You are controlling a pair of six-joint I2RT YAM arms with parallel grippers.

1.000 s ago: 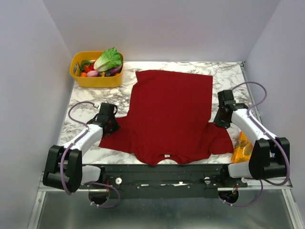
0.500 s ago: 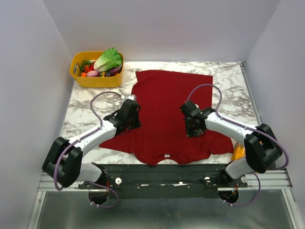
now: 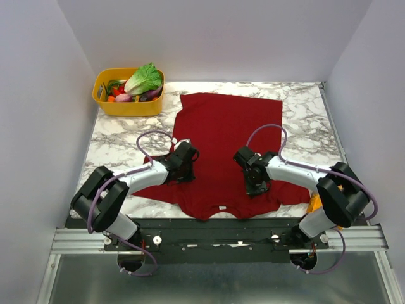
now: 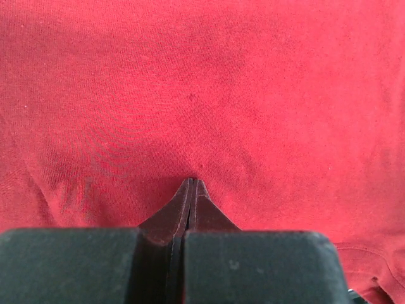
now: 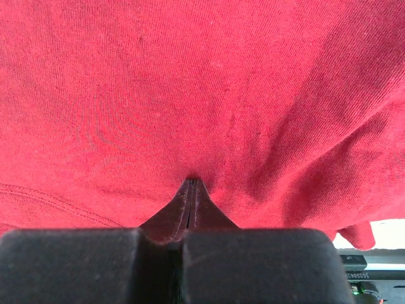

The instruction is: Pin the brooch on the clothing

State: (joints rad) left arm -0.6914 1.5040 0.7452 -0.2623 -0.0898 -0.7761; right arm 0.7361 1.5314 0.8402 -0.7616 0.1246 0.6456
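The dark red T-shirt point(image 3: 224, 136) lies flat on the marble table, neck toward the near edge, with a small white label point(image 3: 221, 207) at the collar. My left gripper point(image 3: 187, 171) is shut, its tips resting on the shirt's left chest; the left wrist view shows the closed tips point(image 4: 192, 182) against red fabric point(image 4: 209, 88). My right gripper point(image 3: 255, 187) is shut, its tips pressed on the right chest; the right wrist view shows closed tips point(image 5: 192, 182) with fabric point(image 5: 190, 82) creased around them. The brooch is out of view.
A yellow basket point(image 3: 107, 106) with a lettuce point(image 3: 143, 79) and other vegetables stands at the far left corner. An orange-yellow snack bag point(image 3: 314, 204) lies at the near right edge, partly behind the right arm. Side walls enclose the table.
Both arms have swung inward from beside the sleeves to the shirt's chest area and lowered, with both grippers' tips now down on the fabric.
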